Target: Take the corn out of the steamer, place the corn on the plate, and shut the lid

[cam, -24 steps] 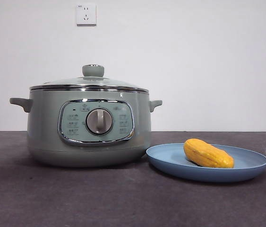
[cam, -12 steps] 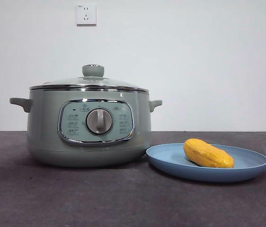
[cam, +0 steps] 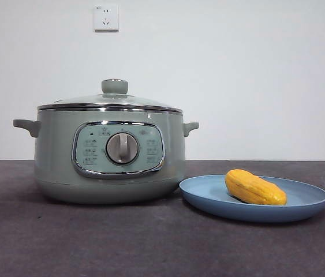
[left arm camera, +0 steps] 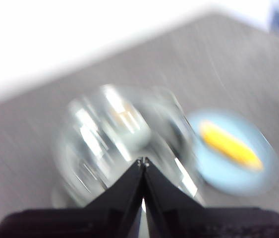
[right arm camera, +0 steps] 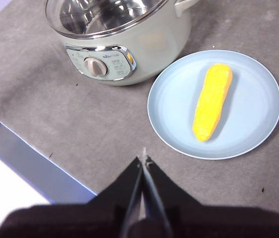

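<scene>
The sage-green steamer (cam: 110, 156) stands at the left with its glass lid (cam: 111, 99) seated on the rim. To its right the yellow corn (cam: 254, 187) lies on the light-blue plate (cam: 306, 205). The right wrist view looks down on the steamer (right arm camera: 149, 44), the corn (right arm camera: 211, 101) and the plate (right arm camera: 258, 99), with my right gripper (right arm camera: 143, 156) shut and empty, held high over the table beside the plate. The left wrist view is motion-blurred; my left gripper (left arm camera: 143, 161) is shut, high above the lid (left arm camera: 109, 129), with the corn (left arm camera: 228, 145) off to one side.
A dark grey tabletop (cam: 150, 242) runs under everything, its front edge (right arm camera: 35, 163) visible in the right wrist view. Behind is a white wall with a socket (cam: 105, 17).
The front view shows the steamer, lid, corn and plate where they were; the whole picture has shifted a pixel or two. The left wrist view is blurred by motion.
</scene>
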